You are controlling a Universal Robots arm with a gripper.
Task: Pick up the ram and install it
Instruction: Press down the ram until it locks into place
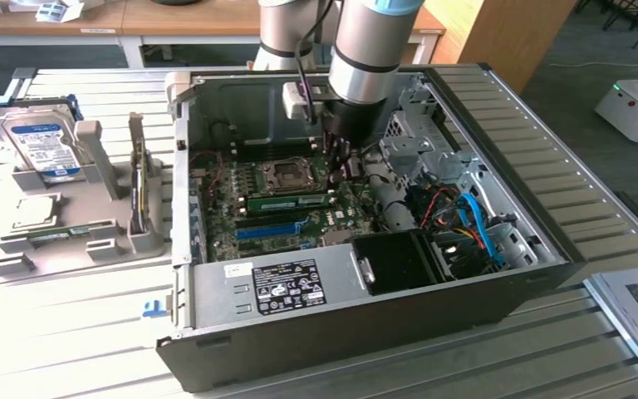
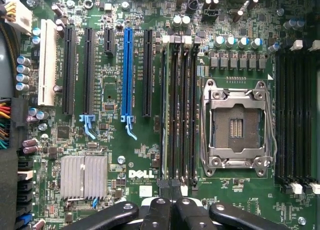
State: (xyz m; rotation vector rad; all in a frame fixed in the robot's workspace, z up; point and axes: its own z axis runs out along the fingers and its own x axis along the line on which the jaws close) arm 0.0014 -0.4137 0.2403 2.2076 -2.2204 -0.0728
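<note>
**Ram on edge in mobo slot, tool pressed together above it**

PC case [image 1: 331,332] lies open on the slatted tabletop [image 1: 64,332], taking up most of the middle w/ one wall close to the near edge. Just inside that wall: PSU [image 1: 280,287] w/ its black label, and next to it a black fan box [image 1: 402,262]. Blue and orange cables [image 1: 477,224] are bundled toward the tabletop's edge on the exterior view's right.

Further in sits the mobo [image 2: 125,155]. The long blue slot [image 1: 266,229] comes first. Beyond it the ram [image 1: 288,200] stands on edge in the memory slots, btwn blue slot and CPU socket [image 1: 286,173], lying parallel to both.

Tool [image 2: 172,202] hangs over the memory slots near one end of the ram. Its fingers [image 2: 159,207] are pressed together and nothing is visibly pinched btwn them. Can't tell whether they touch the stick. The arm [image 1: 364,50] comes straight down into the case from above.

Toward the tabletop's edge on the exterior view's left is a grey parts stand [image 1: 97,237], well apart from the tool. It holds a hard drive [image 1: 40,145] upright toward the far side, a CPU chip [image 1: 31,213] lying flat, and a thin board [image 1: 139,183] standing on edge in a holder.
</note>
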